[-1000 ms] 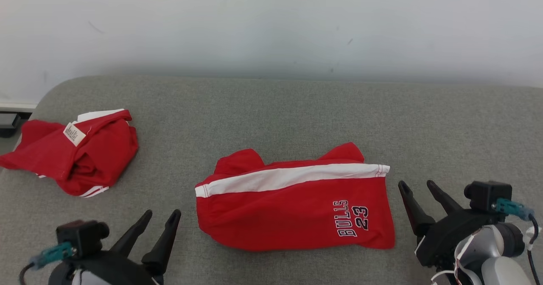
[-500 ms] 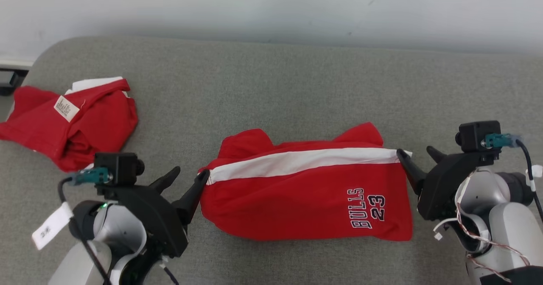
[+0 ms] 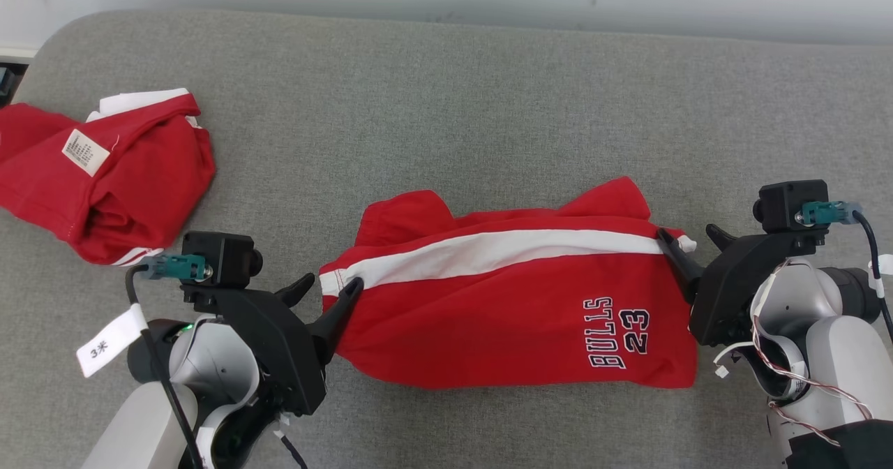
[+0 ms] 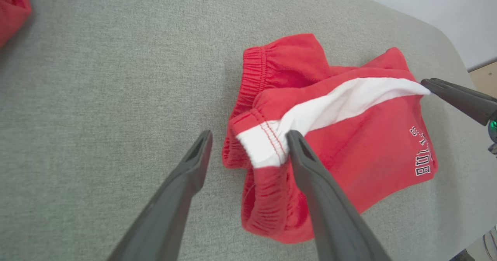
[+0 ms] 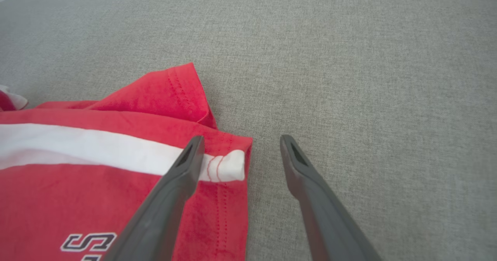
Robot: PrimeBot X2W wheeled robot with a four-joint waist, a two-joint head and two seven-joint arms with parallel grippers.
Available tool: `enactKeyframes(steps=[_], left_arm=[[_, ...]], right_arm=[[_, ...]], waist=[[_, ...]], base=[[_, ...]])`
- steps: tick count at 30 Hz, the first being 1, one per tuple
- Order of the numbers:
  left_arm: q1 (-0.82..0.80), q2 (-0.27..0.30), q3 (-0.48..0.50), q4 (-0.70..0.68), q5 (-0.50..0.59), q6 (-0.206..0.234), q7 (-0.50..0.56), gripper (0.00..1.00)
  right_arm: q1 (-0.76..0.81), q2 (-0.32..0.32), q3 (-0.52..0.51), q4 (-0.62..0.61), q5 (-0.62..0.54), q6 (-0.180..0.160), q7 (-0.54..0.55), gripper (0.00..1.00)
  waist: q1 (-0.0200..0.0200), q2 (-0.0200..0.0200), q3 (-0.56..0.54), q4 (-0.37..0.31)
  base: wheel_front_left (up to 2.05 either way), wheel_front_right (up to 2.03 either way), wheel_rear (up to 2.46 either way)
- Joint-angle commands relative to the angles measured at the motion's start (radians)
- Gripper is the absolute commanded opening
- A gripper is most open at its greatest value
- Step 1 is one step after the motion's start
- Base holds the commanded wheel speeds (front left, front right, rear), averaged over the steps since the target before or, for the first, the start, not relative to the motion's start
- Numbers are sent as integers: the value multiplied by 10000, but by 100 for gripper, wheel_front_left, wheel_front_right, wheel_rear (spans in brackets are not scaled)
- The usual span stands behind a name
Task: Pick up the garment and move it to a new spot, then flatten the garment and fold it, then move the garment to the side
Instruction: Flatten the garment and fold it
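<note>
The garment (image 3: 502,301) is a pair of red shorts with a white side stripe and "BULLS 23" print, lying loosely folded on the grey cushion (image 3: 453,106). My left gripper (image 3: 331,284) is open at the waistband end. In the left wrist view the left gripper (image 4: 249,134) straddles the white stripe's end of the garment (image 4: 349,136). My right gripper (image 3: 687,232) is open at the leg hem end. In the right wrist view the right gripper (image 5: 241,138) has the hem corner of the garment (image 5: 97,183) between its fingers.
A second red garment (image 3: 104,183) with a white label lies bunched at the cushion's far left. The cushion's rounded left corner and a pale wall lie behind. Bare grey fabric stretches behind and right of the shorts.
The head camera has tilted down. Both arms have come forward from the near edge to the two ends of the shorts. Both grippers stay open.
</note>
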Motion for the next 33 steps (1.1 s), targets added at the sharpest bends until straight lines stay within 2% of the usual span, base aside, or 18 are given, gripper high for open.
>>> enactKeyframes(steps=[1, 13, 26, 27, 31, 32, 33], left_arm=[[-10, 82, -4, -91, 70, 73, 111, 100], [244, 230, -24, -904, 43, 478, 553, 100], [263, 229, 9, -807, -142, 525, 561, 100], [221, 230, 18, -802, -123, 518, 518, 100], [163, 215, 14, -748, -110, 456, 412, 87], [146, 210, 9, -728, -113, 466, 421, 85], [137, 199, 5, -702, -144, 464, 433, 83]], right_arm=[[-148, -39, 9, 51, 27, -3, -59, 100], [476, -40, 325, -119, 1016, -3, 39, 100], [661, -41, 445, -645, 879, -3, 127, 100], [642, -40, 445, -605, 865, -3, 113, 96], [509, -40, 423, -484, 785, -3, 23, 88], [474, -40, 430, -440, 804, -3, 50, 82], [446, -40, 433, -407, 808, -3, 57, 58]], waist=[[-1, -2, 53, -2], [-1, -2, -33, 47], [-1, -2, -28, -169], [-1, -2, -13, -167], [-1, -2, 55, -127], [-1, -2, 67, -115], [-1, -2, 75, -104]], base=[[0, 0, 0], [0, 0, 0], [0, 0, 0], [0, 0, 0], [0, 0, 0], [0, 0, 0], [0, 0, 0]])
